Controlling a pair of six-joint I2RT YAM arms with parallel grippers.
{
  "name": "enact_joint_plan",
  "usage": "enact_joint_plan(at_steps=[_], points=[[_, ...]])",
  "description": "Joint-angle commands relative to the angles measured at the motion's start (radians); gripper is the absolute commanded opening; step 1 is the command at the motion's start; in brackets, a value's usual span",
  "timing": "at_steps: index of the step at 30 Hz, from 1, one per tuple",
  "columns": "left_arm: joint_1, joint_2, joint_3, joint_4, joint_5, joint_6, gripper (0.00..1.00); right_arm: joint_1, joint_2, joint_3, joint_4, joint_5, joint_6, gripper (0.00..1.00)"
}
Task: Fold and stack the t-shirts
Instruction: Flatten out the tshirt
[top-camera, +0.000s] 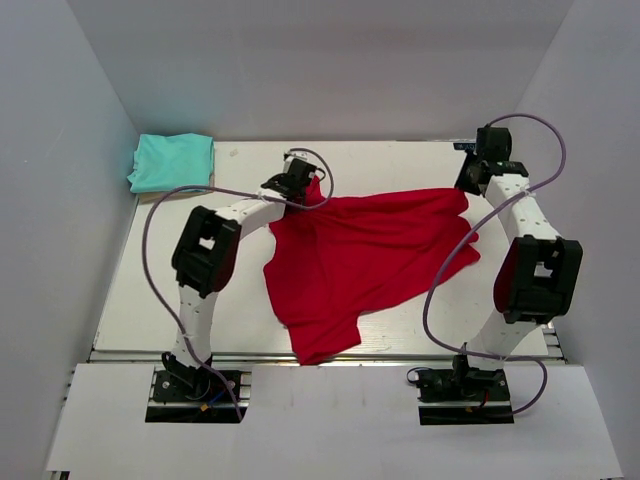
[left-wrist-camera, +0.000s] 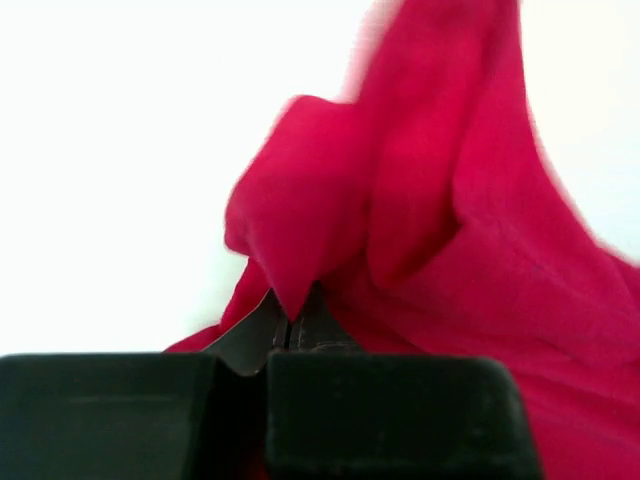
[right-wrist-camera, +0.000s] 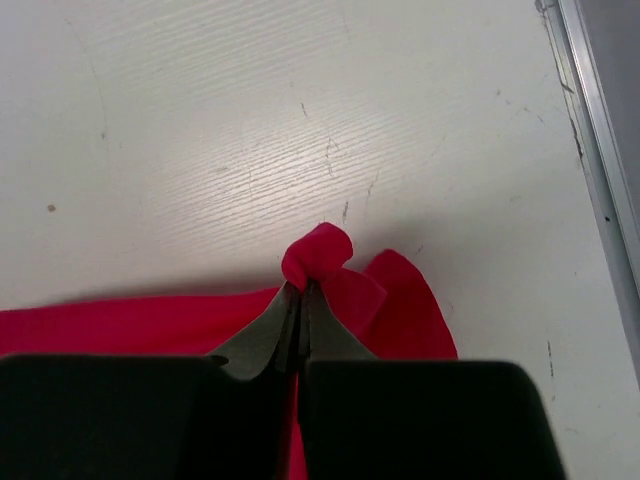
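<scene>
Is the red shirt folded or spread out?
Spread out: the red shirt lies rumpled across the table, left gripper and right gripper pinching its far edge.

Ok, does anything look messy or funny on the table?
Only the red t-shirt: it lies rumpled and crooked, pinched by the left gripper and the right gripper. The teal t-shirt sits neatly folded.

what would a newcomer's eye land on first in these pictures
The bright red t-shirt, sprawled and rumpled across the middle of the table, draws the eye first. The left arm and right arm each have their jaws shut on a pinch of its far edge, one at each end. A teal t-shirt lies neatly folded in the table's far left corner.
</scene>
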Motion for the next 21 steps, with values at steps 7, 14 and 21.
enact_joint_plan(at_steps=[7, 14, 21], points=[[0.004, -0.474, -0.282, 0.282, -0.217, 0.020, 0.00, -0.004, -0.123, 0.037, -0.142, 0.093, 0.062, 0.00], [0.004, -0.432, -0.294, 0.348, -0.219, 0.069, 0.00, -0.001, -0.004, 0.157, -0.062, -0.025, 0.024, 0.00], [0.035, -0.104, -0.014, 0.315, -0.280, 0.091, 0.00, 0.026, 0.568, 0.796, 0.084, -0.295, -0.143, 0.30]])
